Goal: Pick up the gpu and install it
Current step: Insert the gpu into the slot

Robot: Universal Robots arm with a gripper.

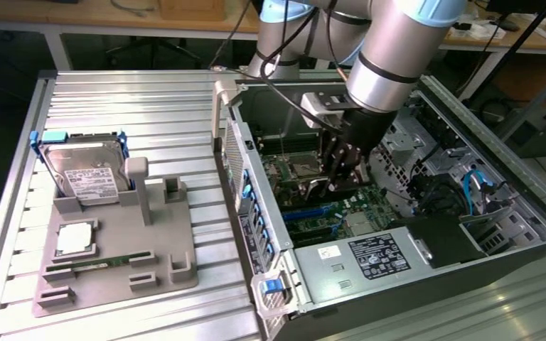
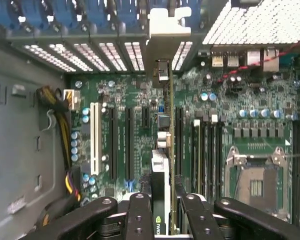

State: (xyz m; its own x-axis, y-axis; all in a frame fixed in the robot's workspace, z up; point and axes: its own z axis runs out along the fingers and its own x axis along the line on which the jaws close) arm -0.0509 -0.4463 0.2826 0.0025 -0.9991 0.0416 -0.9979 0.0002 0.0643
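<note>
While the ribbed metal table [image 1: 140, 99], workbenches [image 1: 83, 14] behind it, carries one open computer case [image 1: 377, 298], one hard drive [image 1: 88, 174] and one memory stick [image 1: 97, 264], I see my gripper [image 2: 165, 202] clamped on the graphics card [image 2: 162, 170], edge-on above the motherboard [image 2: 125, 90].

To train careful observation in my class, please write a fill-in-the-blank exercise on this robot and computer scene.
1. The claw grips the gpu inside the open computer ____.
2. The gpu hangs edge-on above the green ____.
3. The hard drive sits in the grey fixture on the exterior view's ____.

Missing words: case; motherboard; left.
</note>
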